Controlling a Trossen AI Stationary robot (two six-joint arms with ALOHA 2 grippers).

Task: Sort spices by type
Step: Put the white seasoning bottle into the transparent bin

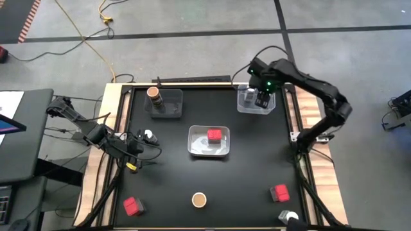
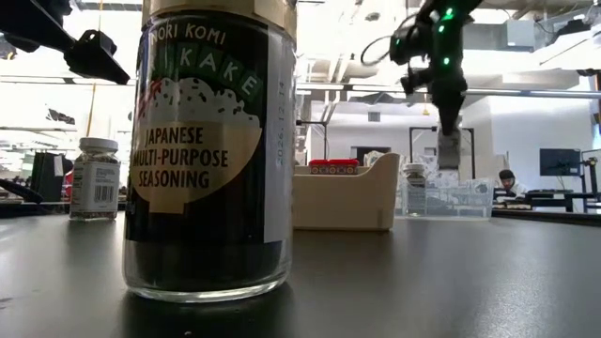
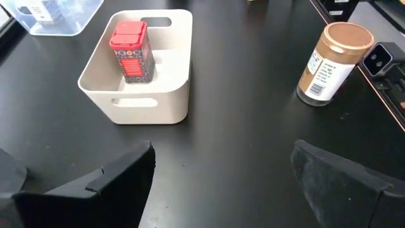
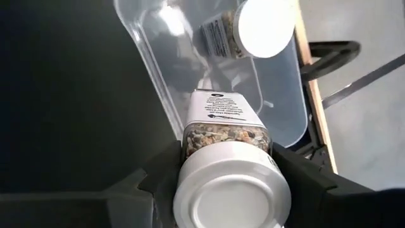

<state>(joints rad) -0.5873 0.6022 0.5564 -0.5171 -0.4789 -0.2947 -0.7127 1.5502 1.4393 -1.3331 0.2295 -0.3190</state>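
So a white-lidded jar [image 4: 229, 183] is clamped in the right gripper [image 4: 228, 171] and held over the clear tray [image 1: 244, 106] at the table's far right corner, where another white-lidded jar [image 4: 253, 28] is already standing. The drop-off step looks to be in hand; next the jar probably needs lowering into the tray before it's let go. The left gripper [image 3: 221, 183] is parked spread wide and empty near the left edge, with a brown-topped jar [image 3: 332, 63] and the white bin [image 3: 183, 101] holding a red tin [image 3: 131, 52] further out.

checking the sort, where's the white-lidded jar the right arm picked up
The white-lidded glass jar is clamped in the right tool, held over the clear plastic tray at the table's far right corner in the high view, above a second white-lidded jar standing inside.
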